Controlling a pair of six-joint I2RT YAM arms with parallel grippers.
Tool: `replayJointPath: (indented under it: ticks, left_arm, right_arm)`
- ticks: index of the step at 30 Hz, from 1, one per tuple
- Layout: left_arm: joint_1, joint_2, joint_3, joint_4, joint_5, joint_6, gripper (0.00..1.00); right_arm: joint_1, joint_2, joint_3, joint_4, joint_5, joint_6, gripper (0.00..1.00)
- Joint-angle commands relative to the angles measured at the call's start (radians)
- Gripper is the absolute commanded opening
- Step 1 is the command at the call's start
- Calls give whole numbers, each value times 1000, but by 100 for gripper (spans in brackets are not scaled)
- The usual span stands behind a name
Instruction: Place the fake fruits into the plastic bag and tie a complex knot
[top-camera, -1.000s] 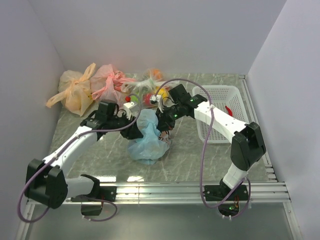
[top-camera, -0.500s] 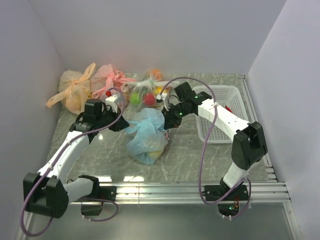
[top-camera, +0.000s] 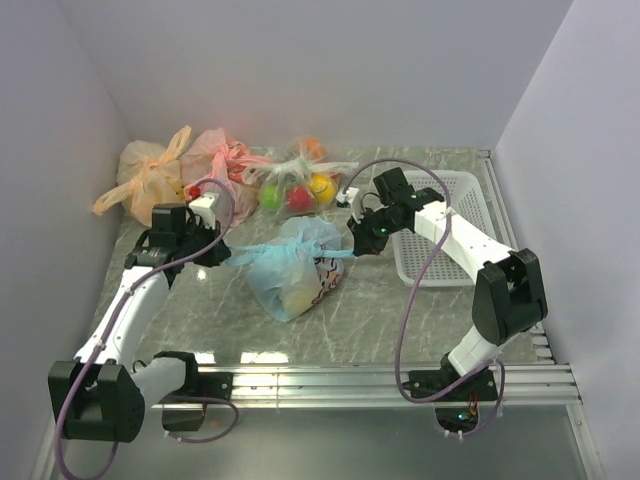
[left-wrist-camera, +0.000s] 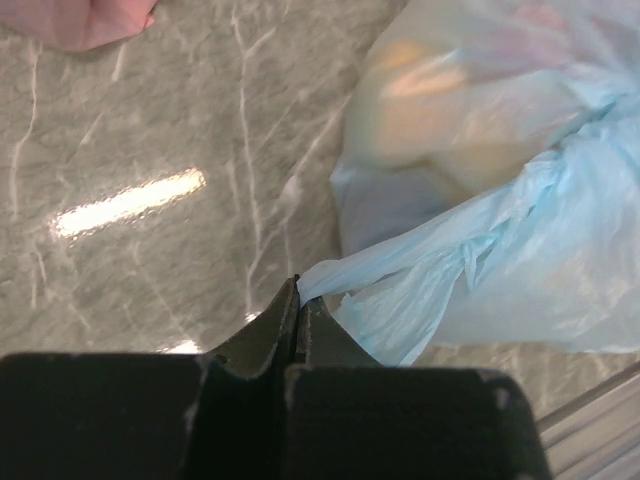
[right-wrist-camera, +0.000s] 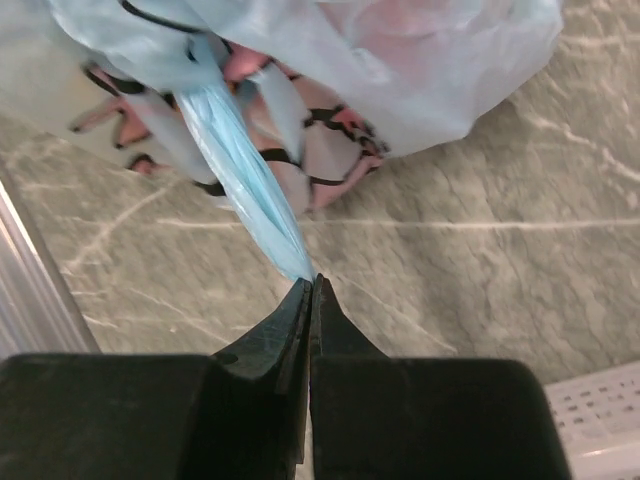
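Light blue film, twisted thin, is pinched in both hands. The left hand (left-wrist-camera: 297, 292) is pressed together on the left tail (left-wrist-camera: 400, 265) of the plastic bag (top-camera: 288, 275), and the right hand (right-wrist-camera: 310, 285) on the right tail (right-wrist-camera: 250, 190). The two tails stretch sideways from the bunched neck (top-camera: 303, 250). This one bag lies mid-tabletop (top-camera: 380, 310), with a yellowish fake fruit (top-camera: 298, 297) showing through. Three more bags sit behind it: an orange bag (top-camera: 150, 185), a pink bag (top-camera: 215, 160), and a clear bag (top-camera: 295, 172) holding several toy fruits (top-camera: 298, 197). One white basket (top-camera: 440, 215) stands at the right.
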Motion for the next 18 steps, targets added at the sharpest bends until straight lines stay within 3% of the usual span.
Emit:
replayJointPath:
  ticks: [1, 4, 8, 11, 14, 15, 16, 17, 18]
  left_arm:
    - [51, 21, 27, -35, -217, 144, 0]
    - [106, 37, 16, -48, -193, 223, 0]
    - [109, 43, 53, -87, 72, 319, 0]
    - [100, 48, 85, -86, 185, 317, 0]
    - [80, 61, 125, -89, 222, 306, 27]
    - [80, 61, 131, -84, 225, 301, 40]
    - [79, 61, 136, -80, 225, 297, 47]
    - [77, 61, 145, -75, 222, 278, 54]
    - [77, 61, 148, -74, 222, 271, 63]
  right_arm:
    - [-72, -40, -47, -71, 208, -70, 0]
    - [-99, -27, -56, -64, 208, -78, 0]
    - [-58, -30, 8, -110, 97, -73, 0]
    - [-38, -22, 68, -138, 33, -64, 0]
    - [2, -7, 132, -175, -5, -43, 0]
    - [14, -11, 138, -178, -16, -44, 0]
    - [22, -31, 139, -173, -10, -38, 79]
    - [27, -43, 131, -155, -1, -33, 92]
    - [34, -54, 128, -147, 9, -33, 93]
